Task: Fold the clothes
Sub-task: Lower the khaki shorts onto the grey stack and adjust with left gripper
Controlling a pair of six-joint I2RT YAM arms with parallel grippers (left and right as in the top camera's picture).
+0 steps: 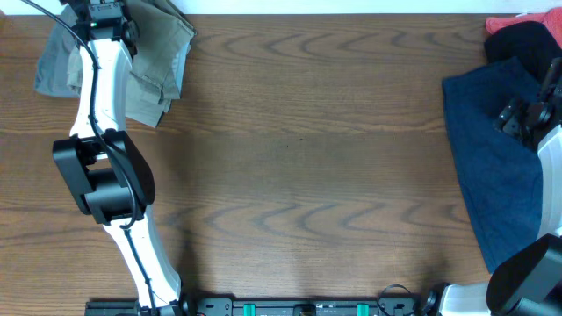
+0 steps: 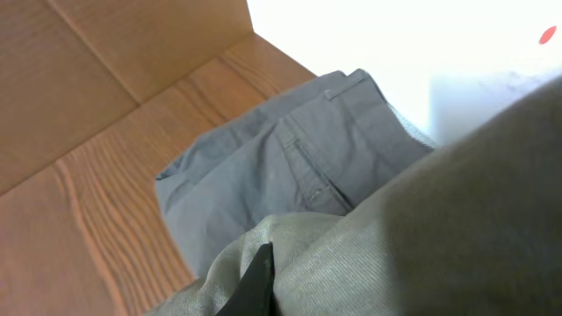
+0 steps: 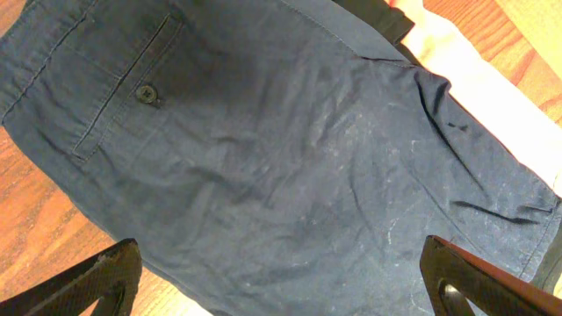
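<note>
Our right claw (image 3: 285, 276) hangs spread over navy shorts (image 3: 263, 149); we see them slanting beneath it, waistband ahead-left, hem right.

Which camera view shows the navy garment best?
The right wrist view: the navy garment fills it, with pocket and button clear. The overhead view shows it small at the frame's right edge. The left wrist view shows none of it.

garments, six at least:
- khaki shorts (image 1: 162, 53) – one
- grey shorts (image 1: 54, 61) – one
- light blue garment – one
- navy shorts (image 1: 492, 149) – one
- black garment (image 1: 527, 44) – one
- red garment (image 1: 505, 24) – one, perhaps more, since only a corner shows

robot arms, two: left arm (image 1: 110, 167), right arm (image 1: 549, 154). table (image 1: 307, 158), one.
</note>
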